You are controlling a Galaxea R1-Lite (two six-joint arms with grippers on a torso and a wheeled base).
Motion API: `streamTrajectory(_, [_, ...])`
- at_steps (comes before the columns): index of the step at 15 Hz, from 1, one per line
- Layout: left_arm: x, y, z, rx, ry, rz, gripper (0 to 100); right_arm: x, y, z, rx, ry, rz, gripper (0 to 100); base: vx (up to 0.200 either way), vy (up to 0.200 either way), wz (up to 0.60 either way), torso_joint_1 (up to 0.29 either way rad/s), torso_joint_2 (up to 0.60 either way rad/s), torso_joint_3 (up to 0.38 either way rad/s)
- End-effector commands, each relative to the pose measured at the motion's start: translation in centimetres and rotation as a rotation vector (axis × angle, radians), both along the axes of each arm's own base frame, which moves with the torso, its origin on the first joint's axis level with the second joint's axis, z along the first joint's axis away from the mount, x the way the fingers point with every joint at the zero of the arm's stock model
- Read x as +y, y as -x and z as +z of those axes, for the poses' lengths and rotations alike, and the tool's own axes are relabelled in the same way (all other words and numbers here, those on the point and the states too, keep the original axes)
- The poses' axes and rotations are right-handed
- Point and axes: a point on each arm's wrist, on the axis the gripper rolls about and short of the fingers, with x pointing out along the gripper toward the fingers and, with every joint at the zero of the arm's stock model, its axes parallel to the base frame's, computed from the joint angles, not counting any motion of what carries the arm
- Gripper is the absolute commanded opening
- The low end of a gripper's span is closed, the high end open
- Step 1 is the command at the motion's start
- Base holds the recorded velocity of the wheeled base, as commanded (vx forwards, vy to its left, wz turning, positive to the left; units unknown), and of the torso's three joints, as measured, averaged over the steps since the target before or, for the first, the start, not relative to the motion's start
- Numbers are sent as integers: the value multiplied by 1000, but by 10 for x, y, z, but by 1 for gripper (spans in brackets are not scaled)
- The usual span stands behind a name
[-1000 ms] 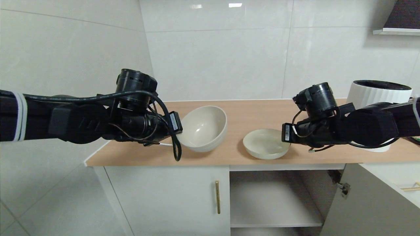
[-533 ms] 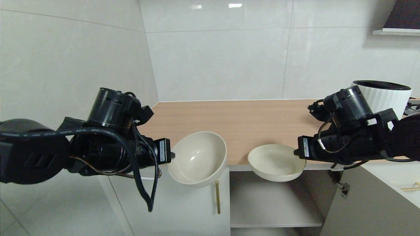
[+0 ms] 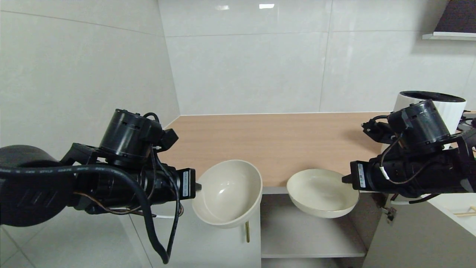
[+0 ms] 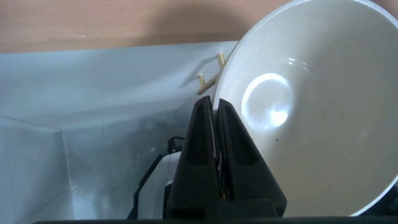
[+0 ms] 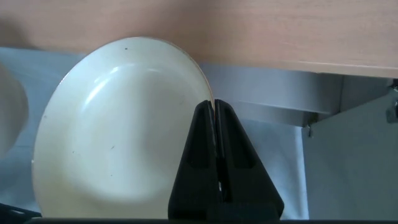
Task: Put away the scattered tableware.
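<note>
In front of the wooden tabletop (image 3: pixel 275 137), before the closed white cabinet door (image 3: pixel 308 238), the left hand (image 3: pixel 198 185) is clamped on the rim of a deep glossy cream ceramic bowl (image 3: pixel 227 193), which tilts inward. The right hand (image 3: pixel 344 179) pinches the rim of a shallow cream ceramic dish (image 3: pixel 321 191), held nearly level. Both pieces look stiff, slick and breakable, and probably heavy for a thin rim pinch, so either could swing or slip. A firm rim hold seems best.
</note>
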Motion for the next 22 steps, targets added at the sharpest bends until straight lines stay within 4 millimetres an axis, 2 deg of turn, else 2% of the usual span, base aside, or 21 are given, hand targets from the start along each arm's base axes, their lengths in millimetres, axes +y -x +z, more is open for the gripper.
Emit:
streamTrajectory(1, [-1,-1,-3,11,-5,0,0,0,-1,-3,9,10,5,0,-200,0,0,7,2,-7])
streamTrajectory(3, [-2,-1,-3,11,-5,-2,0,0,-1,-5,15,15,6,0,-200,0,0,12,2,0])
streamTrajectory(16, [-5,-5,-12,37,-20,-6,0,2,-5,-13,36,37,10,0,0,0,0,0,0,0])
streamTrajectory(22, [-5,-6,-13,42,-24,-5,0,4,-7,-16,45,43,9,0,0,0,0,-144,374,223])
